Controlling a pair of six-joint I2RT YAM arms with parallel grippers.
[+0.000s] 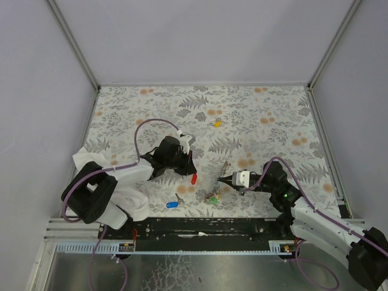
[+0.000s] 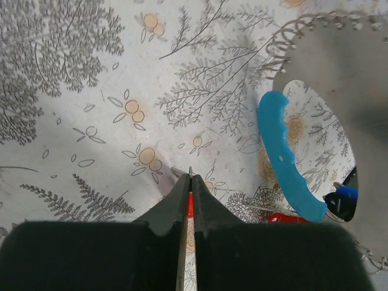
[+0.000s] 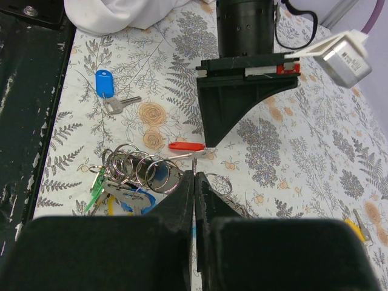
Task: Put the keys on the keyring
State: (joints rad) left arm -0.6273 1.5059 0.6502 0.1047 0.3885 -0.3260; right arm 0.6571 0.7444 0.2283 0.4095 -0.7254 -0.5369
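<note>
Fern-and-flower print spread over desk (image 1: 285, 109); pale grey walls (image 1: 200, 36) set around it. Mid-desk, red key (image 3: 187, 146) clamped in closed left gripper (image 2: 190, 174). Close by, keyring (image 3: 142, 173) pinched by closed right gripper (image 3: 194, 174). Near front edge, blue key (image 3: 104, 83) laid flat. Farther back and well apart, yellow key (image 1: 217, 123). At left, white cloth (image 1: 91, 159) bunched.
</note>
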